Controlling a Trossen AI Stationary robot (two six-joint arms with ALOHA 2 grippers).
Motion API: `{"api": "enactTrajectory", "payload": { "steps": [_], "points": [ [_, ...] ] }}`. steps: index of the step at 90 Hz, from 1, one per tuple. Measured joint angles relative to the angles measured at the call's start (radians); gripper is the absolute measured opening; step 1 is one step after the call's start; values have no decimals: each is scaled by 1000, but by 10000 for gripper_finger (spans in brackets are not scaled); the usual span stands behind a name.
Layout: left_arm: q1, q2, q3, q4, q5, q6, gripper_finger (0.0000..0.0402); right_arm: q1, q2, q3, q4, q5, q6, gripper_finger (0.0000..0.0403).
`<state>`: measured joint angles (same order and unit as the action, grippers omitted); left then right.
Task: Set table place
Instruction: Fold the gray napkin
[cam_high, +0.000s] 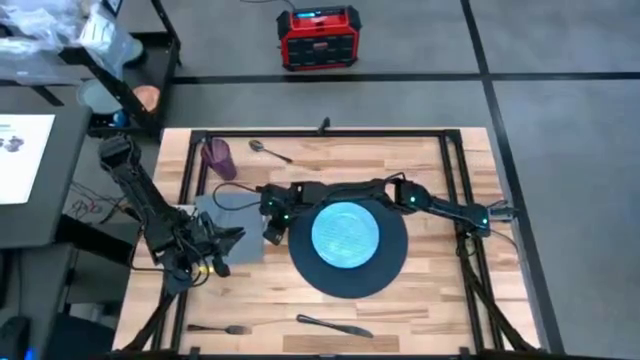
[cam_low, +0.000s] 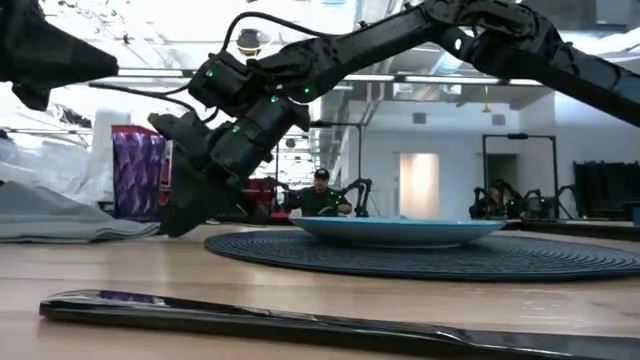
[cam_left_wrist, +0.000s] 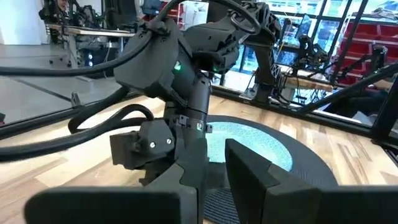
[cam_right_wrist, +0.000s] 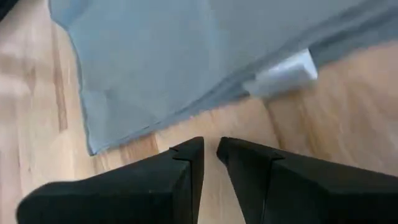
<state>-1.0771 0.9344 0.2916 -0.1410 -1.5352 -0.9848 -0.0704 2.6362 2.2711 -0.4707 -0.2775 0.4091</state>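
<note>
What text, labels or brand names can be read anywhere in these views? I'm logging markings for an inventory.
None can be read.
Red and black box on the floor: a small lit panel on top, too small to read.
White sheet on the dark grey side desk: dark printed marks, too blurred to read.
Purple patterned cup: pattern only, no words.
Light blue round plate, dark round mat, grey cloth napkin: no markings visible.

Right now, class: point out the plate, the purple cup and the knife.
plate (cam_high: 346, 233): high view, centre of its face.
purple cup (cam_high: 218, 158): high view, its side.
knife (cam_high: 336, 325): high view, middle of its length.
</note>
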Motion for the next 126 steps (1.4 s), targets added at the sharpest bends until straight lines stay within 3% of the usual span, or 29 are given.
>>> {"api": "enactTrajectory", "payload": {
  "steps": [15, 28, 50, 59, 71, 80, 106, 126],
  "points": [
    [2, 0, 0, -5, 22, -6, 40, 1, -17, 48, 4, -4, -3, 58],
    [54, 0, 0, -29, 118, -62, 40, -13, -30, 81, -91, 31, -32, 59],
    [280, -5, 0, -113, 429, -131, 40, -45, -187, 81, -309, 255, -127, 59],
    [371, -24, 24, -229, 552, -157, 40, -55, -243, 80, -396, 324, -154, 59],
    [494, -34, 82, -498, 737, -305, 40, -68, -298, 78, -465, 334, -172, 59],
    [565, -34, 107, -612, 856, -379, 40, -80, -334, 80, -494, 333, -175, 59],
    [721, 6, 109, -570, 1087, -317, 34, -120, -415, 79, -592, 333, -181, 59],
    [817, 129, 109, -426, 1130, -207, 2, -128, -473, 80, -672, 337, -172, 59]
  ]
}}
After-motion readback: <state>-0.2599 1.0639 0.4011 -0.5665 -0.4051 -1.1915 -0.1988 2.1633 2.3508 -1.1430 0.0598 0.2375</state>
